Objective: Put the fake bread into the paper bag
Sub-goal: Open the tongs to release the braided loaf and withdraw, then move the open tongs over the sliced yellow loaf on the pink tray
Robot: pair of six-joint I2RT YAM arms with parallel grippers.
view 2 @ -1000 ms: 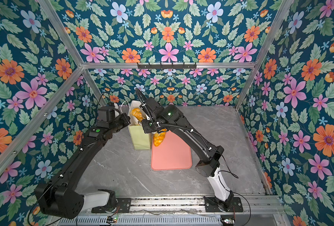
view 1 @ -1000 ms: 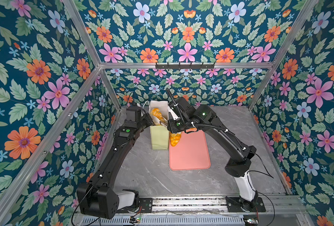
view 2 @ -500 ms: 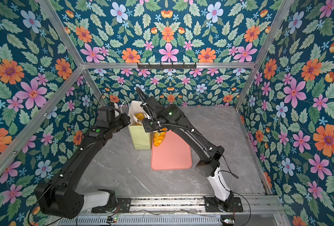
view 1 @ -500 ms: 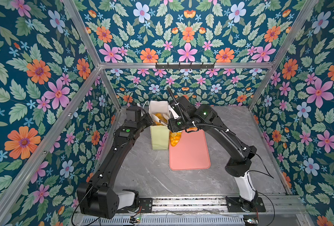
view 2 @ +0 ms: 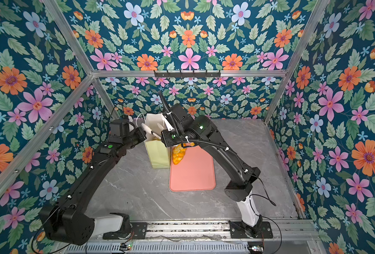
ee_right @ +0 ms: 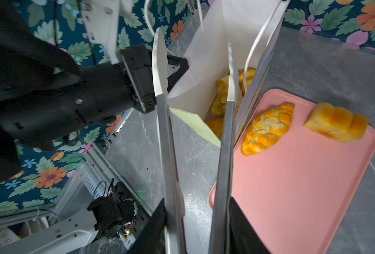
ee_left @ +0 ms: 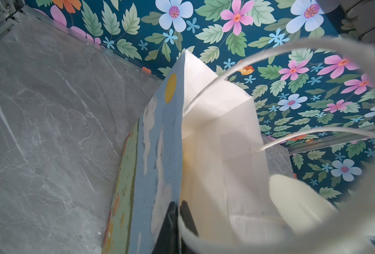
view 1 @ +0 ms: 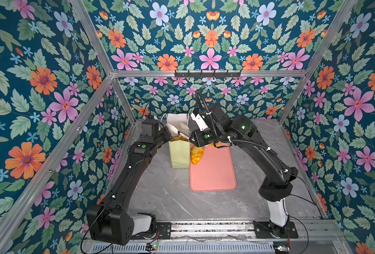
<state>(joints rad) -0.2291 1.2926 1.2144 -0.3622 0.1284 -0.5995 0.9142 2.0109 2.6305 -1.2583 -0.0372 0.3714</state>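
Bread toys (ee_right: 223, 96), golden-orange, lie inside the tall yellow-green paper bag (view 1: 179, 154); a flaky pastry (ee_right: 266, 129) and a bumpy loaf (ee_right: 336, 124) sit on the flat pink tray (ee_right: 292, 198) beside it. Left gripper (ee_left: 179, 207) pinches the bag's edge; right gripper (ee_right: 193, 41) holds white-tipped metal tongs above, slightly open, empty.

pink tray (view 1: 213, 176), yellow-green bag (view 1: 179, 156), orange bread (view 1: 197, 155)

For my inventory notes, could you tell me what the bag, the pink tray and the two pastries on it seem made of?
The paper bag: matte paper, given its creased folds. The pink tray: probably smooth plastic or silicone, uniform with a rounded rim. The braided loaf and ridged loaf: likely moulded foam or plastic, with a painted sheen.
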